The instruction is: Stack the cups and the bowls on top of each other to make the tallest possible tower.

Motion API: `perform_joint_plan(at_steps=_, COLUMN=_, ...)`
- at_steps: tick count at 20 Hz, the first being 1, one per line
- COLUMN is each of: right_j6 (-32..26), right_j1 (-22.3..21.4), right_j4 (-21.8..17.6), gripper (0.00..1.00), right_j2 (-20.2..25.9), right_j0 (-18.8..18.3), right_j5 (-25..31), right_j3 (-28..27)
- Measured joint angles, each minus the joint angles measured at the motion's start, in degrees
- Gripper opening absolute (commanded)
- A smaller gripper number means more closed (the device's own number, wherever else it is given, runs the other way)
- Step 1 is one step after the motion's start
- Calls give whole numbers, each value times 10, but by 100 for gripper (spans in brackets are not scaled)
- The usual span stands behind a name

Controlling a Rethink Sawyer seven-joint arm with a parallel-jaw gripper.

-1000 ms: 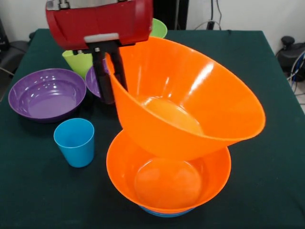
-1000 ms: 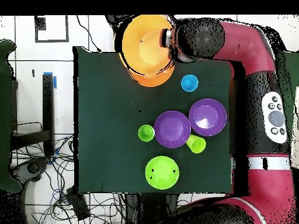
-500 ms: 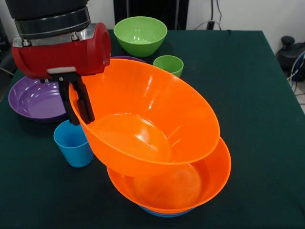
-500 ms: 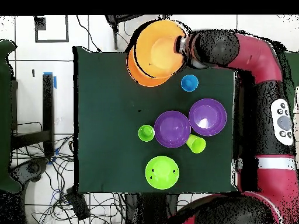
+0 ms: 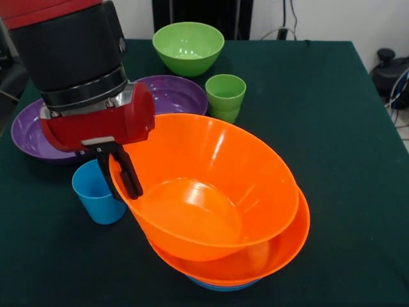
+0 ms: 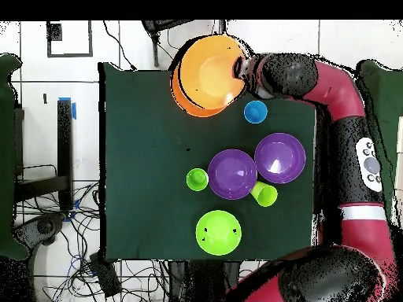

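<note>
My gripper (image 5: 123, 181) is shut on the left rim of a big orange bowl (image 5: 211, 160), one finger inside and one outside. This bowl is held tilted above the second orange bowl (image 5: 281, 246), which rests on a blue bowl (image 5: 220, 286) at the table's near edge. In the overhead view the gripper (image 6: 238, 72) is beside this tower (image 6: 206, 75). A sky blue cup (image 5: 96, 195) stands just left of the gripper. Two purple bowls (image 5: 172, 93) (image 5: 25, 131), a ridged green cup (image 5: 225, 96) and a green bowl (image 5: 188, 45) lie behind. The yellow-green cup (image 6: 266, 193) shows only overhead. The red bowl is hidden.
The dark green table (image 5: 345, 128) has open cloth on its right half in the front view. The orange stack sits at the table's near edge there. The arm's red and black wrist (image 5: 83, 77) covers part of the left purple bowl.
The gripper has come down and slightly away from the near edge with the orange bowl. The bowl has gone from steeply tilted above the lower orange bowl to being held tilted close above it.
</note>
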Motion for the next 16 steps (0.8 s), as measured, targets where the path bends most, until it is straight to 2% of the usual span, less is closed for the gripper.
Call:
perform_joint_plan(at_steps=14, right_j6=-14, right_j1=33, right_j4=0, gripper=0, right_j2=32, right_j0=-1, right_j5=0, right_j3=34)
perform_joint_plan(at_steps=15, right_j6=-14, right_j1=34, right_j4=0, gripper=100, right_j2=35, right_j0=-1, right_j5=0, right_j3=35)
perform_joint_plan(at_steps=16, right_j6=-14, right_j1=34, right_j4=0, gripper=100, right_j2=35, right_j0=-1, right_j5=0, right_j3=35)
